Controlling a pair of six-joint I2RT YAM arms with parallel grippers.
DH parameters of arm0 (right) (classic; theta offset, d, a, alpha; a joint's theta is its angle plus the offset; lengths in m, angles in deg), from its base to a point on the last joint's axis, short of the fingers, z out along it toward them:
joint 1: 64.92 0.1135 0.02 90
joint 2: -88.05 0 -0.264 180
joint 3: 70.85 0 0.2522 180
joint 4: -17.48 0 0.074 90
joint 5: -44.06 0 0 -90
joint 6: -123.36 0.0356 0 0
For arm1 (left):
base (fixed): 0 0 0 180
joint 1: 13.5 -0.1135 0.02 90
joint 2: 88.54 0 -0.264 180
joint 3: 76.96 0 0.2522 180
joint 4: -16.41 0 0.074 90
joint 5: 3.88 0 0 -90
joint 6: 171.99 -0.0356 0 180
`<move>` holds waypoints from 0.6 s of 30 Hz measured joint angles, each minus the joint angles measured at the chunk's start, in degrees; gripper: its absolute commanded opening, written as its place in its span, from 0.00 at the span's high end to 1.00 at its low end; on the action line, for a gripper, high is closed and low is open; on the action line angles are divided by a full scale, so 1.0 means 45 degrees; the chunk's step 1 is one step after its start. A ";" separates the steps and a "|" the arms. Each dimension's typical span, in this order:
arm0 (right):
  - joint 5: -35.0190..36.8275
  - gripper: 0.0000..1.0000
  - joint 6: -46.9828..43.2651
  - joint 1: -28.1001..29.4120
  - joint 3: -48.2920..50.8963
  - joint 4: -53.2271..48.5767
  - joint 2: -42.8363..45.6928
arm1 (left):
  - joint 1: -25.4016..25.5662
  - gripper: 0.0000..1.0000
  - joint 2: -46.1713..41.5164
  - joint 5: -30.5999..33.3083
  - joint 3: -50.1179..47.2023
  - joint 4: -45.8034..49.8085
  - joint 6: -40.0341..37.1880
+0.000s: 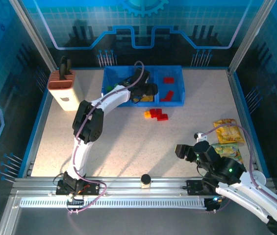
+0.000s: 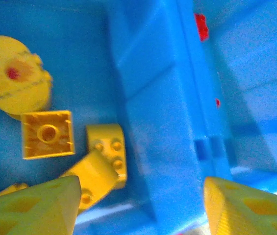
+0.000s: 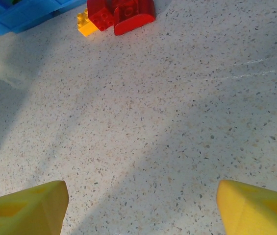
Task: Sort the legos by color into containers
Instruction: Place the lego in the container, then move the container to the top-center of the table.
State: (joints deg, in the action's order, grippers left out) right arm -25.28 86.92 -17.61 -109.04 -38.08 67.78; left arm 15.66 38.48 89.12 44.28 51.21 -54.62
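Left gripper (image 1: 147, 91) hangs over middle bin of tray (image 1: 170, 68), jaws apart, gripping nothing. Yellow legos (image 2: 104, 149) lie loose below its fingers, close beside the divider wall (image 2: 158, 122). Red legos (image 1: 167, 88) sit in right bin. Mixed pile (image 1: 157, 114) on table, just in front of tray. Right gripper (image 3: 140, 196) spread wide, empty, over bare table (image 3: 177, 122), well apart from pile.
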 measured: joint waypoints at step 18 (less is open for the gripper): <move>-0.0238 0.20 0.0000 0.0000 0.0180 0.0772 -0.0646 | -0.0092 0.35 0.0146 0.0146 -0.1525 -0.0233 -0.0389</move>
State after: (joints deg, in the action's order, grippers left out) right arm -26.35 86.92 -17.61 -108.23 -34.60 64.87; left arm 15.25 39.13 89.78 37.42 50.16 -56.36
